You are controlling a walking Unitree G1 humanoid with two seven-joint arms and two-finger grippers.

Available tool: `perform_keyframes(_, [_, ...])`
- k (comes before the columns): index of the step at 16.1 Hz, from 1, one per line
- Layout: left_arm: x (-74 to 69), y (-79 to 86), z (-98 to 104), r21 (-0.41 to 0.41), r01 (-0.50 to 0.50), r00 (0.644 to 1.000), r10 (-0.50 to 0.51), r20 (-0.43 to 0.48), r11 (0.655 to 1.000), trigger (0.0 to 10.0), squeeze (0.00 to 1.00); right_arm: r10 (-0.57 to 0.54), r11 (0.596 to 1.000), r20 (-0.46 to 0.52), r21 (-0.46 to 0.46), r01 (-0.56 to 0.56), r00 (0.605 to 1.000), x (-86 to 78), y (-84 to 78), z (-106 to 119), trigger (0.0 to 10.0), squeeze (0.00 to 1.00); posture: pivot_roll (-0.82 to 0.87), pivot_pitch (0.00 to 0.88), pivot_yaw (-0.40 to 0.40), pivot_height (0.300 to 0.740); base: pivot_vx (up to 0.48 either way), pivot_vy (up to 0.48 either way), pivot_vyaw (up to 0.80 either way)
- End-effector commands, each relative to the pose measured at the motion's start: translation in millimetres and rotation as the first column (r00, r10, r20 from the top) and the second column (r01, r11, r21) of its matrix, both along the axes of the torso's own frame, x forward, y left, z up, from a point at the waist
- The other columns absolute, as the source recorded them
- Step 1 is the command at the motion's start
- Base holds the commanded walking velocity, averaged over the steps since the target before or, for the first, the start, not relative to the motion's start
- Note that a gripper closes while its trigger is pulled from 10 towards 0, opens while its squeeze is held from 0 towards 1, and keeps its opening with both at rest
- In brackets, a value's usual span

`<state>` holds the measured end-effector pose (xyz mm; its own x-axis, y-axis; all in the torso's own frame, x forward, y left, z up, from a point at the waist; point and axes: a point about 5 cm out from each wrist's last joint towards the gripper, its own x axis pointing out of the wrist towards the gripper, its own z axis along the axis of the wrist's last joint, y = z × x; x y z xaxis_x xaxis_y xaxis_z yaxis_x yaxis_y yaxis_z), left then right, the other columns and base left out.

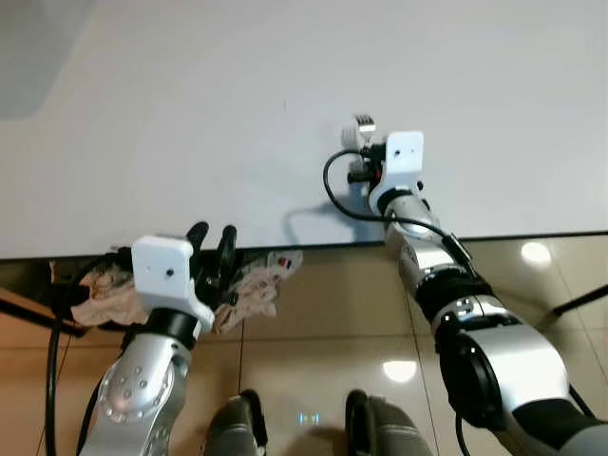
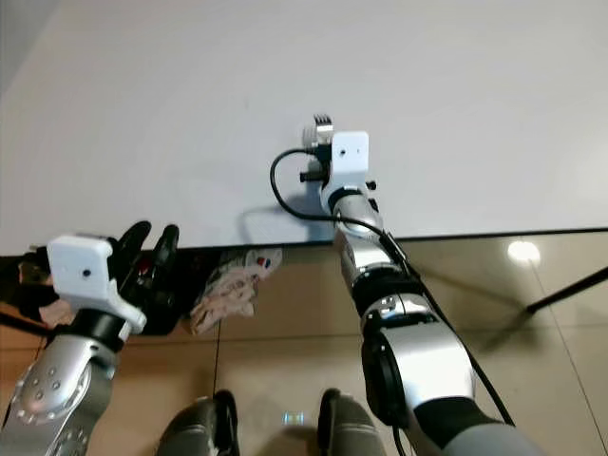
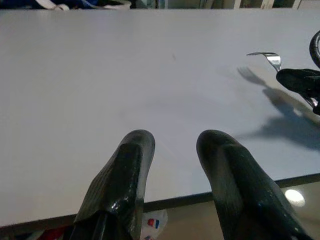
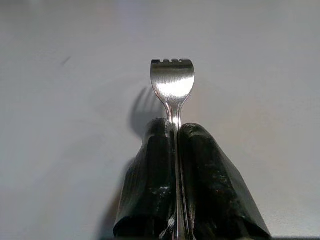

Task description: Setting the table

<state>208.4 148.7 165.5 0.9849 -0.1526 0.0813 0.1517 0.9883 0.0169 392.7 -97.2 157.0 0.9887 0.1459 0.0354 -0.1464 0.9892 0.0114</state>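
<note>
One shiny silver metal fork [image 4: 172, 82] is pinched by its neck between the shut black fingers of the right gripper [image 4: 176, 135]. It hangs just above the big white table [image 1: 190, 114], past the near edge. The step looks like laying the fork down. Next, the arm should lower it flat, then let go. The left gripper [image 3: 175, 150] waits at the table edge, fingers apart, holding nothing.

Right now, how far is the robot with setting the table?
Nothing looks laid yet: the white table is bare of cutlery or plates. In hand: the right hand is shut on a fork, held above the tabletop near its front edge. The left hand is open at the table's edge. Setting down the fork is still left.
</note>
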Motion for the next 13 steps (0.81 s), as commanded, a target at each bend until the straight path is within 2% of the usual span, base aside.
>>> perform_keyframes(1, [-3.7,0.9,2,0.006,-0.013,1.0,0.013,-0.004,1.0,10.0,0.0,-0.004,1.0,0.022,0.018,0.004,1.0,2.6,3.4,8,10.0,0.11,0.04,0.325,0.029,0.74,0.0,0.0,0.0])
perform_keyframes(2, [-4.4,1.8,6,0.009,-0.018,1.0,0.018,0.0,1.0,10.0,0.0,-0.006,1.0,0.028,0.023,0.005,1.0,4.0,3.8,11,10.0,0.36,0.04,0.33,0.026,0.74,0.0,0.0,0.0])
perform_keyframes(3, [-5.0,2.2,7,0.009,-0.022,1.0,0.022,0.002,1.0,10.0,0.0,-0.007,1.0,0.033,0.02,0.007,0.999,4.4,3.6,12,10.0,0.73,0.04,0.331,0.027,0.74,0.0,0.0,0.0])
perform_keyframes(4, [-5.3,2.7,9,0.01,-0.027,1.0,0.027,0.006,1.0,10.0,0.0,-0.004,1.0,0.035,0.016,0.003,0.999,4.8,3.4,13,10.0,1.0,0.04,0.333,0.023,0.74,0.0,0.0,0.0])
perform_keyframes(9, [-4.3,2.3,9,0.009,-0.034,0.999,0.034,0.003,0.999,10.0,0.0,0.025,0.999,0.062,0.023,-0.026,0.998,4.8,5.2,17,10.0,1.0,0.03,0.308,0.01,0.74,0.0,0.0,0.0])
perform_keyframes(13, [9.7,1.7,13,-0.004,-0.038,0.998,0.039,0.043,0.999,10.0,0.0,0.085,0.988,0.23,0.108,-0.113,0.97,7.8,5.9,54,10.0,1.0,0.0,0.252,-0.006,0.74,0.0,0.0,0.0])
